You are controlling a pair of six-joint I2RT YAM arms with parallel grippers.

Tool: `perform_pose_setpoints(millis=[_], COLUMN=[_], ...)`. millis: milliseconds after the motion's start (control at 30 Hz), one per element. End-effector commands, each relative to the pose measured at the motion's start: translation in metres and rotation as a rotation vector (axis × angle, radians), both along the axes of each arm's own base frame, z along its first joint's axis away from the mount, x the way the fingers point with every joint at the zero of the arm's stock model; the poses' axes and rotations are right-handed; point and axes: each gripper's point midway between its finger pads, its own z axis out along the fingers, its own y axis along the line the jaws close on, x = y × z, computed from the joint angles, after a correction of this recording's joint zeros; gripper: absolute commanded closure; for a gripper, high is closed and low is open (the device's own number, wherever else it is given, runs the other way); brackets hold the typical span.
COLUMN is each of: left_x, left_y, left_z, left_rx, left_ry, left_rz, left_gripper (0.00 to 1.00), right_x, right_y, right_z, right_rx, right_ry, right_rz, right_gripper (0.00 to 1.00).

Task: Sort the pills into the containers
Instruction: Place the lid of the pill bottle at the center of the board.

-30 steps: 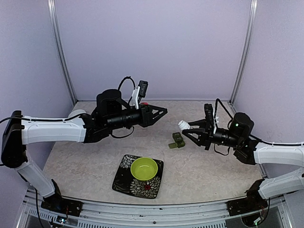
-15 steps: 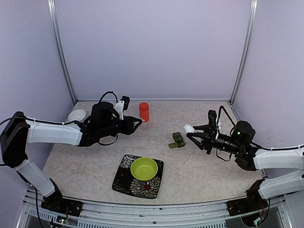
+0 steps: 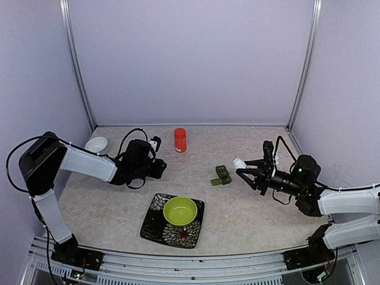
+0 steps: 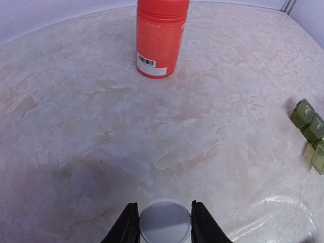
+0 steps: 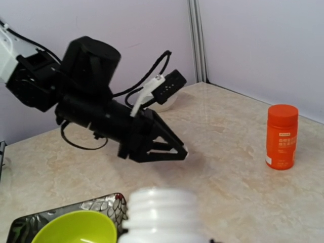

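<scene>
The marbled table [image 3: 255, 208] carries everything, with the two arms reaching in from its near edge. The left arm [image 3: 89, 163] is folded low over the left half, and the right arm [image 3: 347, 199] stretches in from the right edge. A dark flower-patterned plate [image 3: 155, 222] sits at the middle of the near edge with a lime-green bowl [image 3: 180, 211] on it. An orange bottle [image 3: 180, 140] stands upright by the middle of the far edge, its lid on, and a small white dish [image 3: 96, 143] rests near the far-left corner. The right gripper [image 3: 242, 168] is clamped on a white bottle [image 3: 238, 161] held above the table, whose threaded neck is bare and uncapped in the right wrist view. Just beside it, a little right of the table's middle, lies the dark green pillbox [image 3: 222, 175] — a short strip of square compartments, touched by neither gripper. The left gripper [image 4: 164, 217] is closed on a round white cap [image 4: 165, 229], pinched between its two fingers [image 4: 129, 230] low over the table — well apart from the pillbox.
</scene>
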Motion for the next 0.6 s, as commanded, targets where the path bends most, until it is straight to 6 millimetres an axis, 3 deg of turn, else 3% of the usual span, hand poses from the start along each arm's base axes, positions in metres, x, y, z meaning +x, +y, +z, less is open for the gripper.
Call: perform_pose_setpoints(millis=[0, 300, 567], left_x=[0.025, 0.044, 0.05], left_y=[0.016, 0.032, 0.034], left_z=[0.003, -0.036, -0.056], left_rx=[0.052, 0.123, 0.141], left_ry=[-0.037, 0.044, 0.09], left_rz=[0.08, 0.137, 0.143], left_gripper=[0.66, 0.64, 0.62], right_x=[0.001, 0.003, 0.004], right_y=[-0.006, -0.005, -0.007], right_z=[0.002, -0.001, -0.003], right_rx=[0.017, 0.018, 0.016], right_ry=[-0.011, 0.001, 0.006], right_rz=[-0.017, -0.008, -0.009], right_gripper=[1.0, 1.0, 1.0])
